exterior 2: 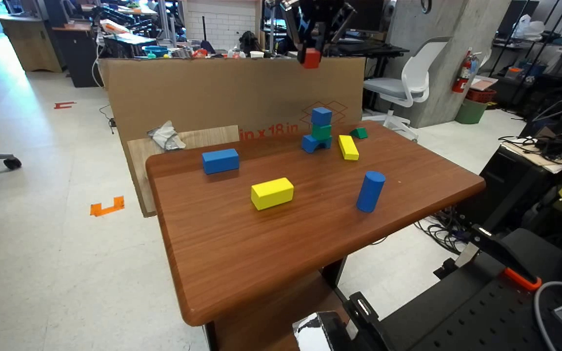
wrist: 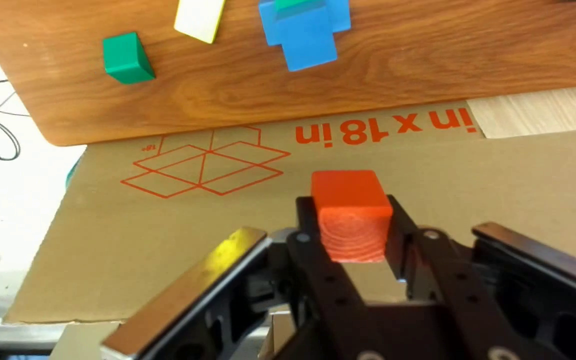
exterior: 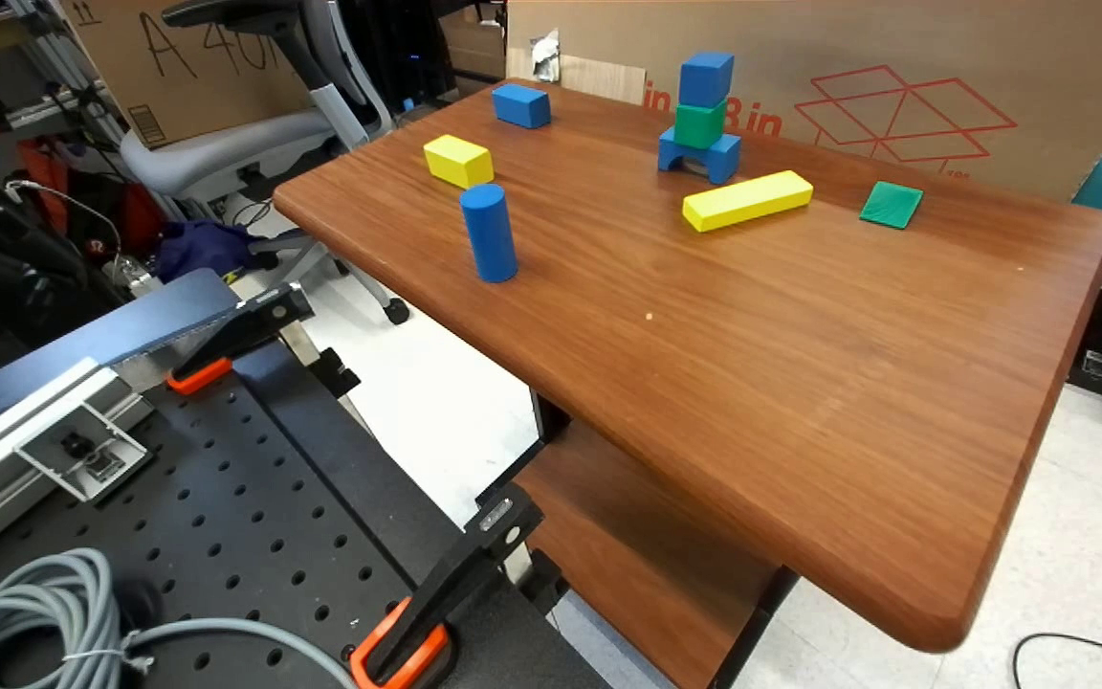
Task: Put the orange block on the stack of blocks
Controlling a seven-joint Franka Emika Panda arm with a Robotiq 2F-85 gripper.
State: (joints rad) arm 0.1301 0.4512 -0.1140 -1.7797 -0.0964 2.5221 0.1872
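The orange block [wrist: 350, 192] is a small cube held between the fingertips of my gripper [wrist: 352, 220] in the wrist view. It also shows in an exterior view, where the orange block [exterior 2: 311, 59] hangs from the gripper [exterior 2: 314, 46] high above the far table edge. The gripper is out of view in the remaining exterior view. The stack of blocks [exterior: 701, 124] is a blue arch at the bottom, a green cube, and a blue cube on top. The stack also shows here [exterior 2: 321, 130] and, cut off at the top edge, in the wrist view [wrist: 310, 42]. The block is apart from the stack.
On the wooden table [exterior: 848, 402] stand a blue cylinder [exterior: 489, 233], a yellow block [exterior: 458, 161], a blue block [exterior: 521, 105], a long yellow block [exterior: 748, 200] and a green wedge [exterior: 892, 205]. A cardboard sheet [exterior 2: 212, 92] rises behind the far edge.
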